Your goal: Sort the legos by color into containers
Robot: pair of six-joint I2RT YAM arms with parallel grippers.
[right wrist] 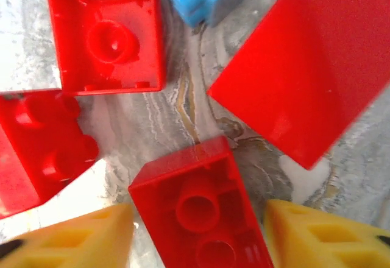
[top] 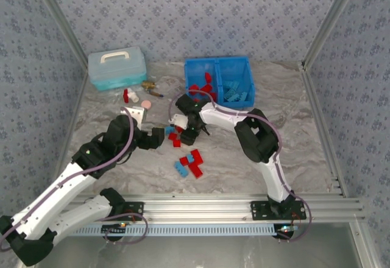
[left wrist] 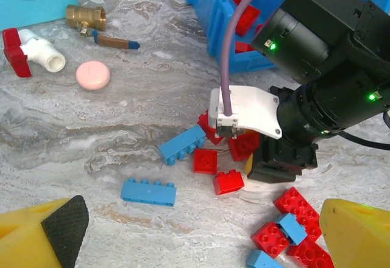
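The blue bin (top: 217,61) stands at the back, with red legos (top: 201,89) in its left compartment and light blue legos (top: 235,91) in its right. My right gripper (top: 184,136) is down among loose bricks, open, its yellow fingers (right wrist: 323,237) either side of an upside-down red brick (right wrist: 201,207); a gap shows on the right side. My left gripper (left wrist: 195,237) is open and holds nothing, high over the table, with a blue brick (left wrist: 148,192) ahead of it. Another blue brick (left wrist: 182,144) and two red ones (left wrist: 205,160) lie beside the right gripper. A mixed pile (top: 190,163) sits nearer the front.
A pale teal lidded box (top: 117,67) stands at the back left. In front of it lie a red-and-white valve (top: 130,95), a brass valve (top: 151,87) and a pink disc (top: 146,104). Metal rails (top: 213,204) run along the near edge.
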